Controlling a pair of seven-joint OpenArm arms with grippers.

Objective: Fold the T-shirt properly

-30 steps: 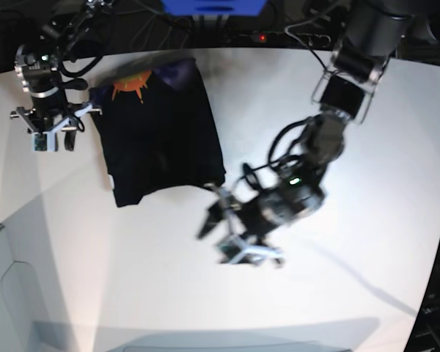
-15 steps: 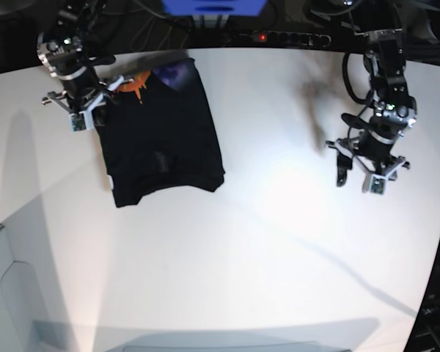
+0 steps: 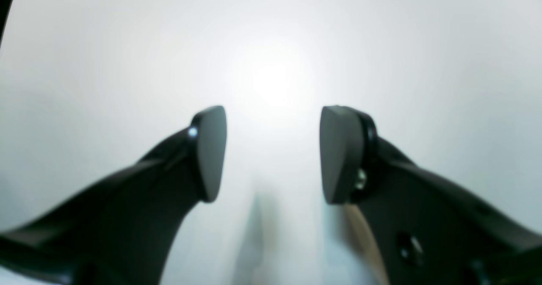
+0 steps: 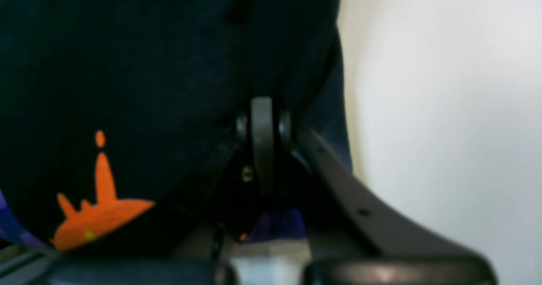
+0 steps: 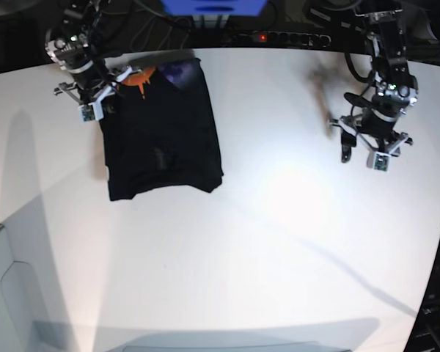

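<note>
A wide white bench [image 5: 264,242] fills most of the base view, brightly lit near its middle, with dark cables and equipment along its far edge.

On the bench's far left part lies the T-shirt [image 5: 161,139], black and folded into a rough rectangle that runs from the far edge toward the near side. Its near edge is slightly uneven. An orange print [image 5: 141,79] and a purple patch [image 5: 177,72] show at the far end of the cloth. In the right wrist view the same black cloth [image 4: 148,65] covers the left and centre, with an orange shape [image 4: 97,217] low on the left and bare bench [image 4: 444,107] to the right.

The right hand [image 5: 95,99] sits at the far left corner of the T-shirt, beside the orange print. Seen from its own wrist, the right hand [image 4: 263,128] has its two pads pressed together, with nothing between them.

The left hand [image 5: 370,147] is over the bare right side of the bench, well apart from the T-shirt. From its wrist camera the left hand [image 3: 271,153] has its dark fingers [image 3: 209,149] spread wide, with only white bench between them and nothing held.
</note>
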